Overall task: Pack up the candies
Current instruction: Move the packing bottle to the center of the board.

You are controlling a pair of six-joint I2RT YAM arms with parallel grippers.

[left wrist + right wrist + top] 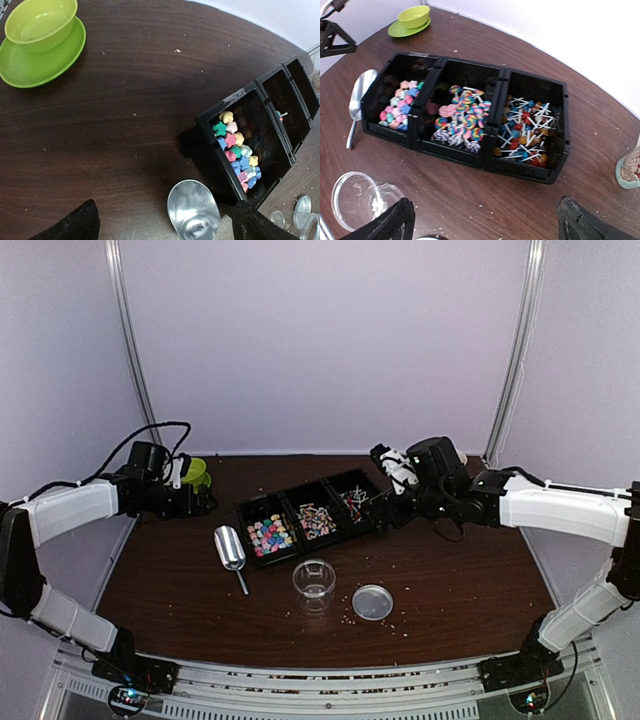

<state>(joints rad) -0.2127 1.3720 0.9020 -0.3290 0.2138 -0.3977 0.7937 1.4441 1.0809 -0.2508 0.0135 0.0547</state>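
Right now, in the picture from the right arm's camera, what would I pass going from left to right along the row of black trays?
metal scoop → small pastel candies → swirly lollipops → round lollipops on white sticks

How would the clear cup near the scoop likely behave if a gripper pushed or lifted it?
The clear cup looks thin-walled and empty, so probably light and apt to slide or tip when nudged. Its smooth wall may be slippery and flex under a squeeze. Standing upright, it should roll only if knocked over.
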